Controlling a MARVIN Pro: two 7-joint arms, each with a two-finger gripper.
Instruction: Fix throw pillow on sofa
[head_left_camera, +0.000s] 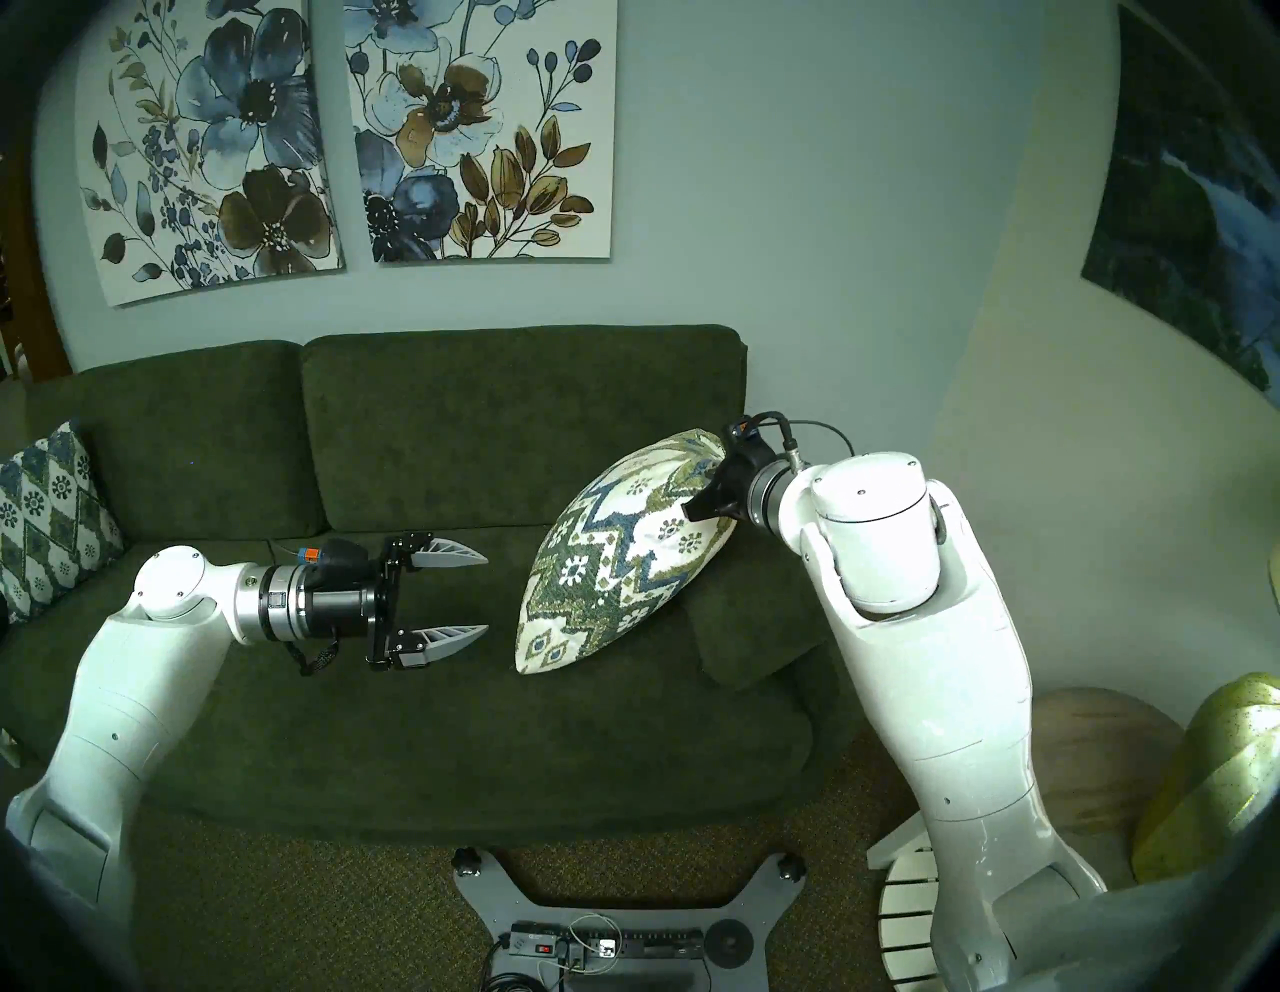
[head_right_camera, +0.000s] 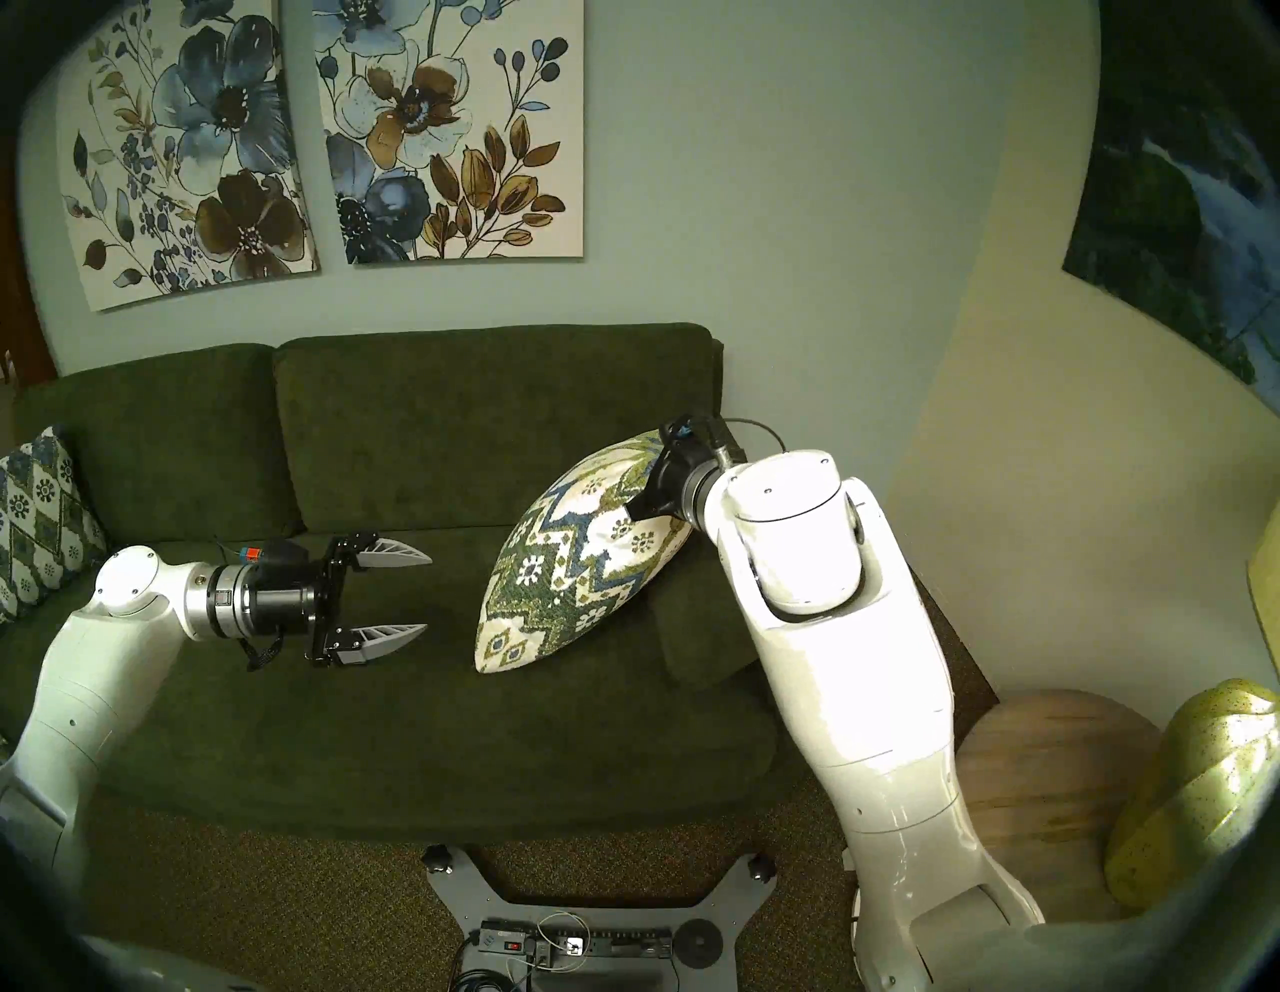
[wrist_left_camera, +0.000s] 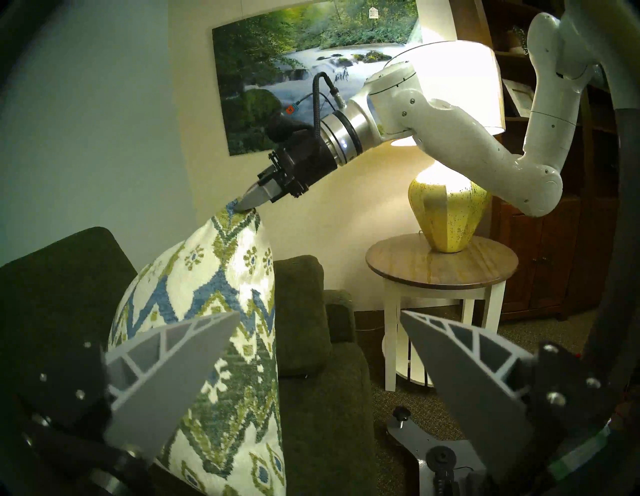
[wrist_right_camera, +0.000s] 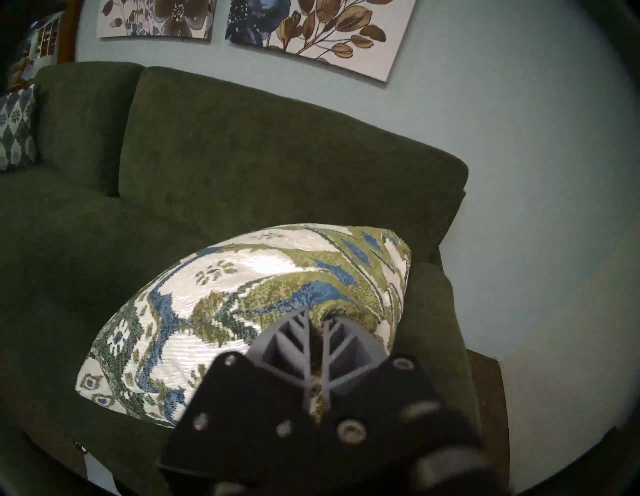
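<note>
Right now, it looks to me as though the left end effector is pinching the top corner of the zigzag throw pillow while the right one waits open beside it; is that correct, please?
Not quite: the sides are swapped. The right end effector is shut on the top corner of the throw pillow, and the left end effector waits open beside it, clear of the fabric. The head view shows both; the left wrist view shows the pinch.

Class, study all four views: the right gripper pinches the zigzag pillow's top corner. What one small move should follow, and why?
Probably swing the right gripper toward the sofa backrest, then release. It is shut on the throw pillow, whose lower corner hangs above the seat, clear of the backrest. The left gripper is open and apart.
</note>
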